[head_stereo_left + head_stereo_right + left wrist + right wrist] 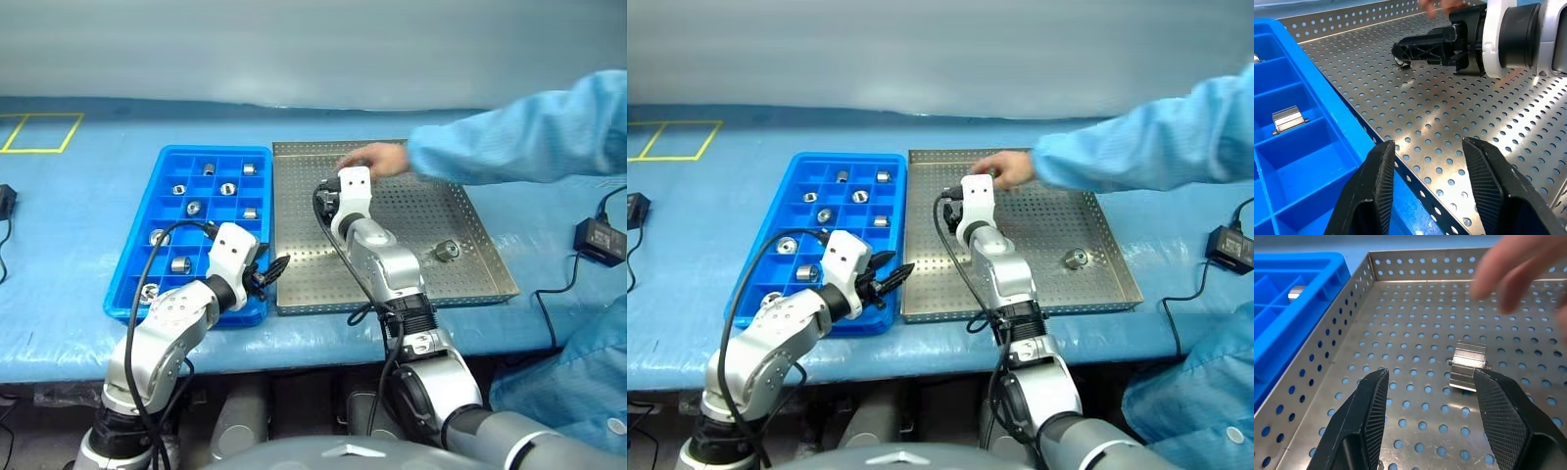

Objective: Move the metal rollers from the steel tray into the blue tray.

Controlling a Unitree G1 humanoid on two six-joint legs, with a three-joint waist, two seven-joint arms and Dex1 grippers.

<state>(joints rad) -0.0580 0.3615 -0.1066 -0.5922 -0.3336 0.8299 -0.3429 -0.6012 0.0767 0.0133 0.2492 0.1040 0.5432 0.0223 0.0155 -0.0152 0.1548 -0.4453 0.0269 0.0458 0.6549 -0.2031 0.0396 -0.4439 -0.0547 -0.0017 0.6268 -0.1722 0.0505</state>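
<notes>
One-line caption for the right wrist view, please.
Open right gripper over the grey perforated steel tray, a shiny metal roller ahead, a person's hand beyond.

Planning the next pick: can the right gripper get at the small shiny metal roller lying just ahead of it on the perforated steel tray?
Probably yes: the right gripper is open, with the small shiny metal roller just ahead on the perforated steel tray. A person's hand hovers beyond it.

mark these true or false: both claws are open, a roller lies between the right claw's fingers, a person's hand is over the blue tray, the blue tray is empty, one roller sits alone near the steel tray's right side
1. True: left claw and right claw are open.
2. True: a roller lies on the steel tray between its fingers, ungripped.
3. False: the hand is over the steel tray's far edge.
4. False: the blue tray holds several rollers.
5. True: lone roller.
</notes>
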